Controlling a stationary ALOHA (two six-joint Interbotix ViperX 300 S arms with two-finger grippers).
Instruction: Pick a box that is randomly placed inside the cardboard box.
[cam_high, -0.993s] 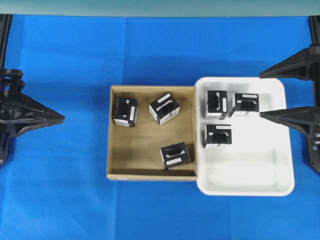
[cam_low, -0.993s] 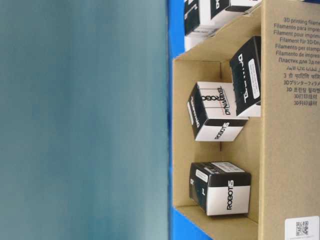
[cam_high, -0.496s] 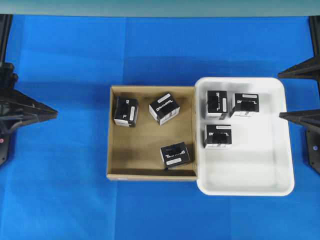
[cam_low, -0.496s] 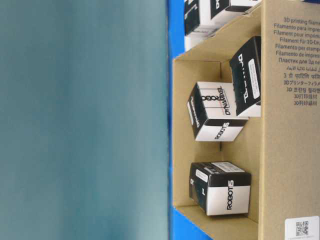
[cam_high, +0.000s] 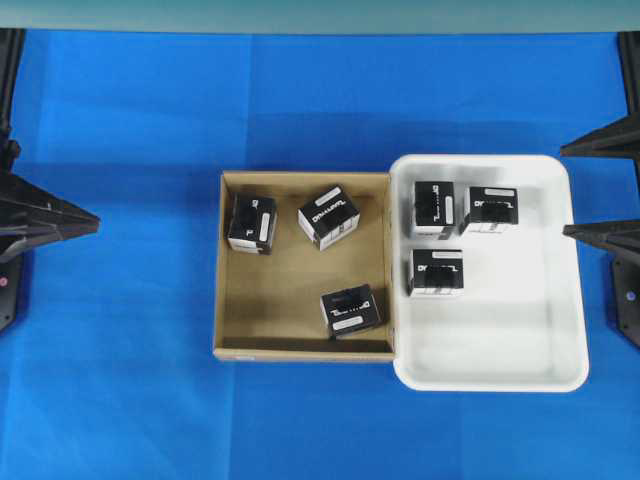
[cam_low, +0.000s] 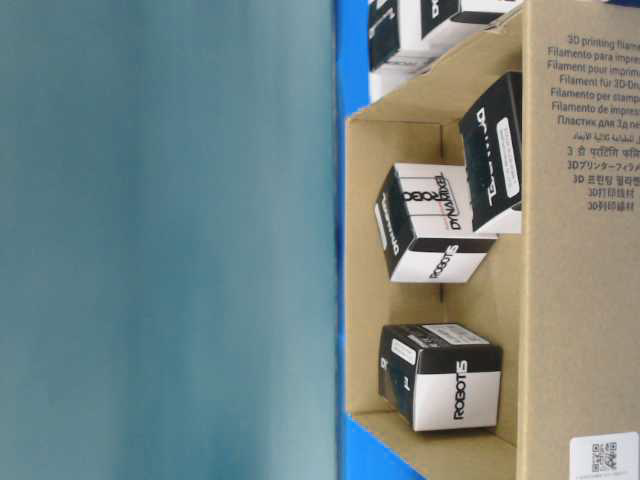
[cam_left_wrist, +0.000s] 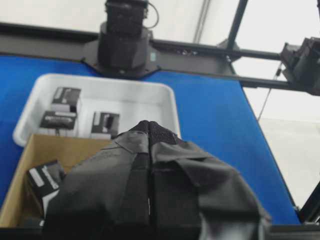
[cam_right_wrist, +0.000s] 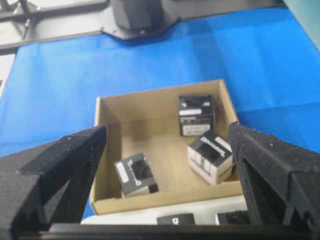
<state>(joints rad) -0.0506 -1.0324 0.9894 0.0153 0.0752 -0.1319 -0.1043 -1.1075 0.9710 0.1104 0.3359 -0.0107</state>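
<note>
Three black cartons (cam_high: 350, 309) lie in the cardboard box (cam_high: 219, 300), none grasped; left gripper (cam_left_wrist: 149, 131) pinched closed at the table's left edge, right gripper (cam_right_wrist: 167, 145) spread wide at the right edge; picking remains undone

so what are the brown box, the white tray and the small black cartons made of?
Cardboard box: matte brown corrugated-looking cardboard, with raw tan walls and printed text on the outside.
White tray: looks like moulded plastic, smooth with a slight sheen and rounded corners.
Black cartons: probably printed paperboard, with crisp folded edges, white lettering and a white sticker.
</note>
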